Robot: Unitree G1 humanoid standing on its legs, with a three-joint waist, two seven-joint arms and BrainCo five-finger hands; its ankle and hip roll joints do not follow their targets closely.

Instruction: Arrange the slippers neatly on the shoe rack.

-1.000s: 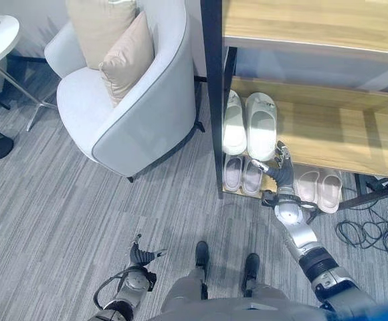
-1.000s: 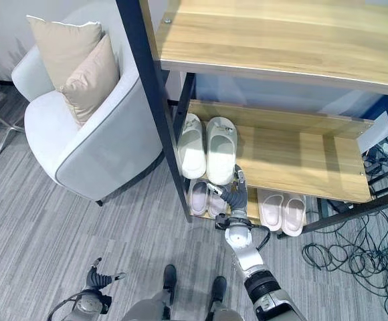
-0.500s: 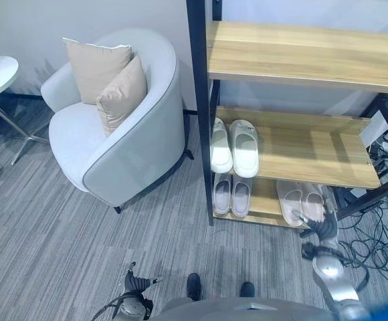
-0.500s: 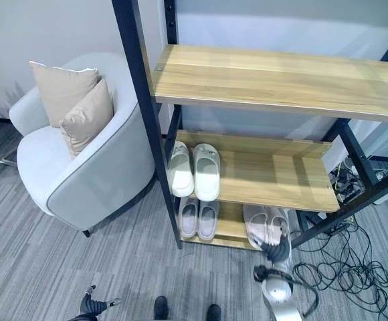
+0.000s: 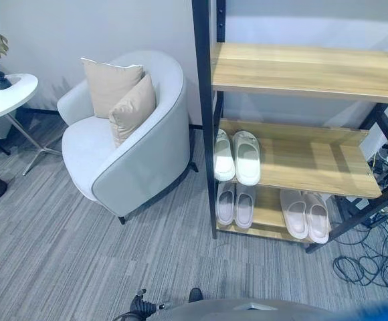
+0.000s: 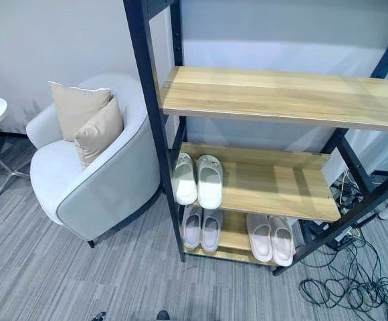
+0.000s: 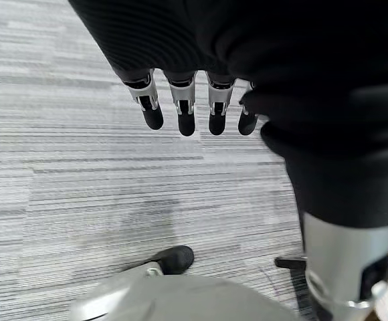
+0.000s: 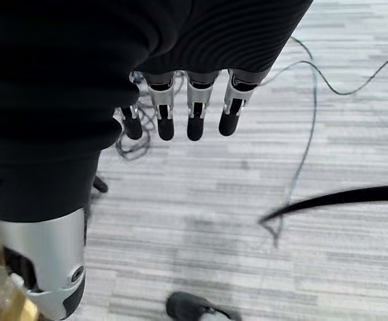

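All three slipper pairs [image 5: 237,157] sit side by side on the shoe rack [image 5: 294,164], both the left hand [image 7: 194,110] and right hand [image 8: 180,114] hang empty with fingers loosely straight, so only checking alignment seems left.

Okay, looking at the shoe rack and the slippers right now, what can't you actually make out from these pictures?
- Toes of the bottom pairs, grey and pink: partly hidden under the middle shelf in both eye views.
- Rack: its right end is cut off by the picture edge in both eye views.
- Left hand: mostly cut off by the lower edge in the left eye view.
- Cables: too tangled to follow.
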